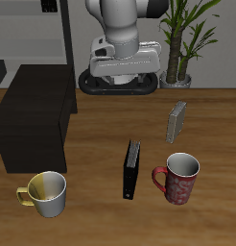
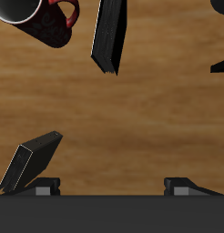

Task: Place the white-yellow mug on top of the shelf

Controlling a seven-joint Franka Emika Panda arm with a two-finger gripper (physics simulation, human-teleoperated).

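Observation:
The white-yellow mug [image 1: 48, 192] stands upright near the table's front edge, its yellow handle pointing away from the book. Only a sliver of it shows in the wrist view, at the top right corner. The shelf [image 1: 34, 123] is a low near-black cabinet with a flat, bare top, just behind the mug. My gripper [image 1: 117, 65] hangs high over the back of the table, far from both the mug and the shelf. In the wrist view its fingertips [image 2: 47, 185] stand wide apart around the gripper's middle [image 2: 114, 187], with nothing between them.
A thin black book [image 1: 131, 168] [image 2: 109, 36] stands on edge mid-table. A red patterned mug [image 1: 180, 179] [image 2: 41, 18] stands beside it. A small grey box [image 1: 176, 121] [image 2: 27, 162] stands farther back. A potted plant [image 1: 185, 38] is at the back.

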